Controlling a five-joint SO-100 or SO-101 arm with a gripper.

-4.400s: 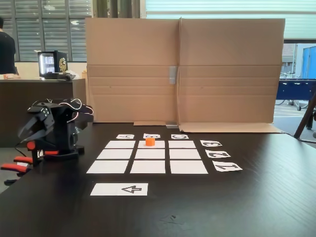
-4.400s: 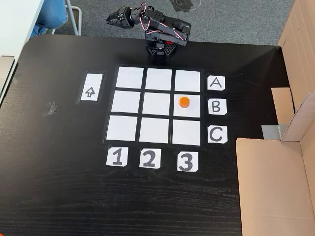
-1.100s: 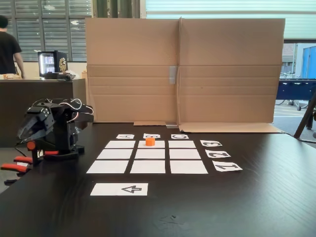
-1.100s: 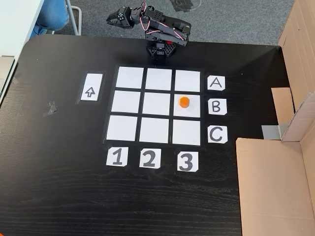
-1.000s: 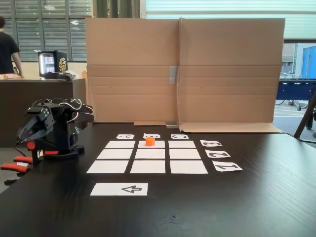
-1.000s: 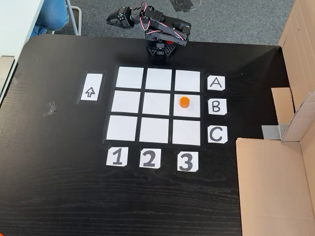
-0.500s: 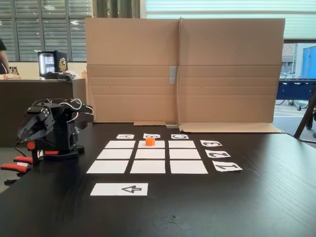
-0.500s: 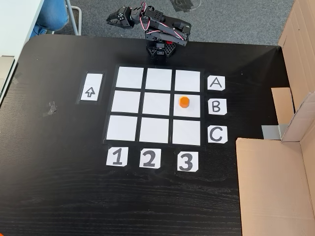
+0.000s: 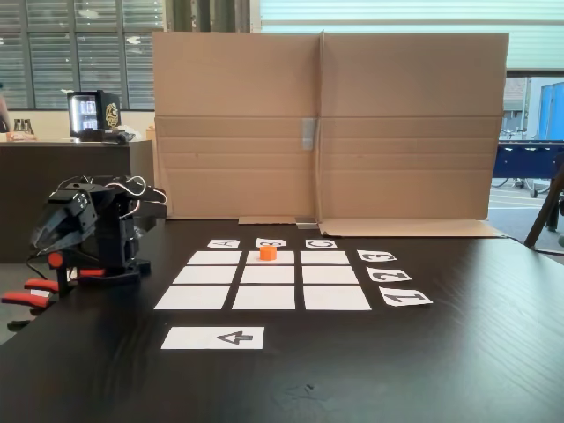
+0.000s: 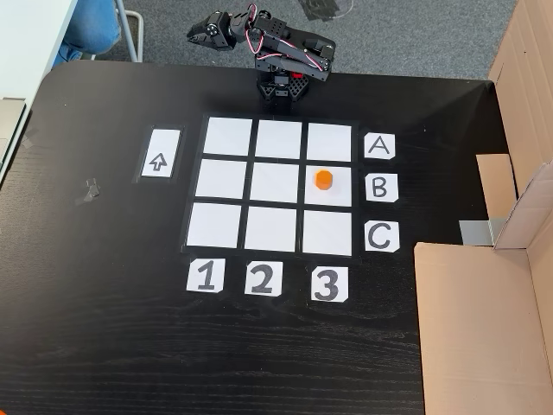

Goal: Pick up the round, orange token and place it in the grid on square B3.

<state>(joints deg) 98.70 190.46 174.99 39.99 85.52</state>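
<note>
- The orange token [image 9: 268, 253] stands on the middle cell of the far row of the white paper grid [image 9: 263, 279], just before the lettered cards.
- Number cards [image 9: 389, 276] lie along the grid's right side.
- An arrow strip [image 9: 213, 337] lies nearer the camera.
- The black arm [image 9: 92, 231] sits folded at the dark table's [image 9: 458, 352] left edge, well apart from the token.
- A cardboard screen [image 9: 326, 123] stands behind.

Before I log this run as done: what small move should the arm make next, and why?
Probably none: keep the claw folded back at the table edge. The token already sits on square B3, beside card B, above card 3.
</note>
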